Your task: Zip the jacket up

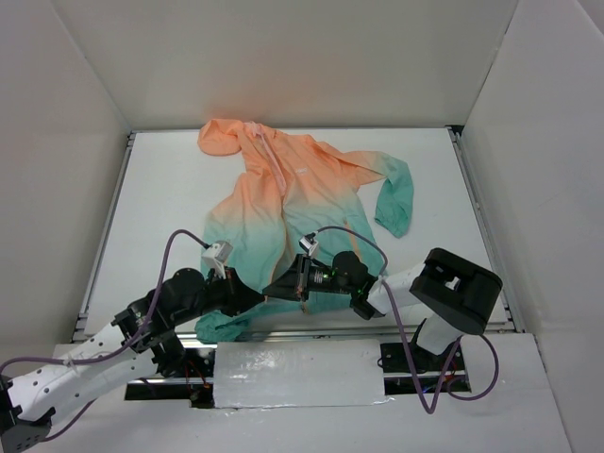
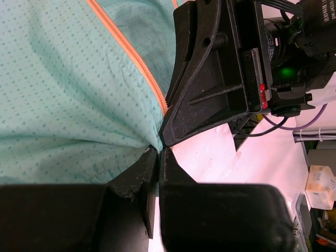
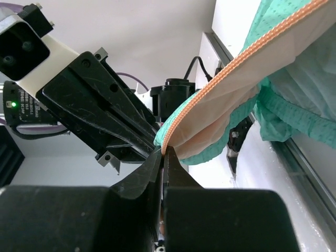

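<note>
Nearest the overhead camera sit my two arm bases, at the near edge of the white table [image 1: 160,217]. Both arms reach in toward the middle, and my left claw [image 1: 267,295] and right claw [image 1: 281,288] meet tip to tip at the near hem of the jacket [image 1: 293,198]. It lies spread on the table with the hood at the far end, peach-orange there and teal near me, one sleeve flung out to the right. Its zipper [image 1: 279,184] runs down the middle toward my claws.

From my left wrist, my left claw [image 2: 158,153] is pressed narrow, its fingers pinching a gathered fold of the teal hem, and the cloth puckers into the grip. The orange zipper [image 2: 134,55] slants across the cloth to the tip of my right claw [image 2: 164,137], which sits just beside mine, almost touching.

From my right wrist, my right claw [image 3: 163,153] is closed tight on the bottom end of the zipper [image 3: 231,79], whose orange teeth rise away to the upper right with teal cloth hanging beside them. My left claw [image 3: 151,147] is at the left, its tip right beside mine.
</note>
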You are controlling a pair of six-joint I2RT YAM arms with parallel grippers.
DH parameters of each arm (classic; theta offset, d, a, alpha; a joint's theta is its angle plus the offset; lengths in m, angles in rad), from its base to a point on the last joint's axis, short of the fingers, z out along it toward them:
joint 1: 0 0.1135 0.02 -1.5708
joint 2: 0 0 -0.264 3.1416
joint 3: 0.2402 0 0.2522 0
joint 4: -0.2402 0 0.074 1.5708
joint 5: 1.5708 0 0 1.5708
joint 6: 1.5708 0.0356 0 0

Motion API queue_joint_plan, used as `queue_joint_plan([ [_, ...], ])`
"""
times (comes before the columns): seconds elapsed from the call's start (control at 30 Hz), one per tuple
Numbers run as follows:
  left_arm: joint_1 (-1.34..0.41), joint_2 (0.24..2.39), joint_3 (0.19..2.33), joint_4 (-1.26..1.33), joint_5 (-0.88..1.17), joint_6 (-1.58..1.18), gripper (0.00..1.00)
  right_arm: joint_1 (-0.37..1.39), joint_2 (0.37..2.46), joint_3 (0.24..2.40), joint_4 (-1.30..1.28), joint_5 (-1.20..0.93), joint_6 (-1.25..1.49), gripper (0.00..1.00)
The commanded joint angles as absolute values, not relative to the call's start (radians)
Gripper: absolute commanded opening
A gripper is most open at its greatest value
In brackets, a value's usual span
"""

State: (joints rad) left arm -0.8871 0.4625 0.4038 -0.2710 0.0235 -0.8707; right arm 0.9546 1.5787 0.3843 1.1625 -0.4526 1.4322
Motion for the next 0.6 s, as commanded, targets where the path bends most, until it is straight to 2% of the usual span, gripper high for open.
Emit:
queue_joint_plan([
  [0.0,-0.89,0.477,0.417,-0.235,0.031,-0.87,0.04,0.956,1.569,0.396,1.191,-0.491,1.407,0.0],
  [0.1,-0.89,0.483,0.436,-0.25,0.064,-0.845,0.07,0.954,1.52,0.431,1.052,-0.506,1.33,0.0],
  [0.27,-0.89,0.454,0.433,-0.267,0.083,-0.831,0.02,0.946,1.425,0.478,0.792,-0.512,1.165,0.0],
  [0.37,-0.89,0.439,0.42,-0.268,0.089,-0.831,0.06,0.945,1.384,0.523,0.656,-0.508,1.072,0.0],
  [0.43,-0.89,0.436,0.414,-0.249,0.11,-0.83,0.06,0.945,1.37,0.535,0.626,-0.515,1.034,0.0],
  [0.57,-0.89,0.454,0.403,-0.216,0.147,-0.822,0.0,0.942,1.371,0.558,0.571,-0.534,0.986,0.0],
])
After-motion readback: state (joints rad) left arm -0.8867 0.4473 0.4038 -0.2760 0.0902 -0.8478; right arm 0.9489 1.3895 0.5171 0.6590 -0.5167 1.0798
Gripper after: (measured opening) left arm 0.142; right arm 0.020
